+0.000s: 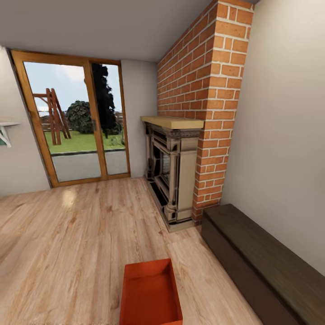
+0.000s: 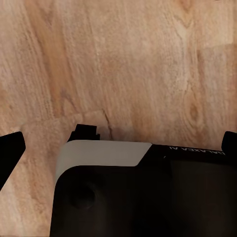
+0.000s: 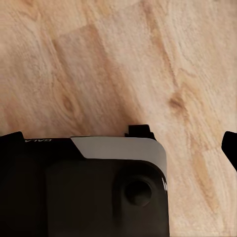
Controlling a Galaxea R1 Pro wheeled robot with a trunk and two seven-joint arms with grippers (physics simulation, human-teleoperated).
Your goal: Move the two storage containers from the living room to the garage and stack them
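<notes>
Standing here in the living room, I'd say the job has barely begun. One storage container point(image 1: 151, 293) sits open-topped and empty on the light wood plank floor point(image 1: 67, 239), low in the head view, just ahead of the robot and a little way from the long dark low cabinet point(image 1: 266, 262) along the right-hand wall. It is still indoors, nowhere near the garage, and nothing is stacked. The whole carry, the setting down on concrete and the stacking all look to be still ahead.

Counting what I can see: one orange-red container (the task calls for two, so its twin must be elsewhere), one brick fireplace point(image 1: 180, 176), one glazed wooden door point(image 1: 74, 122) onto the garden, one cabinet.

Both wrist views look straight down at bare planks past the robot's dark base. Only dark finger edges show at the sides, so I cannot tell how far either set of jaws is parted; nothing shows between them.
</notes>
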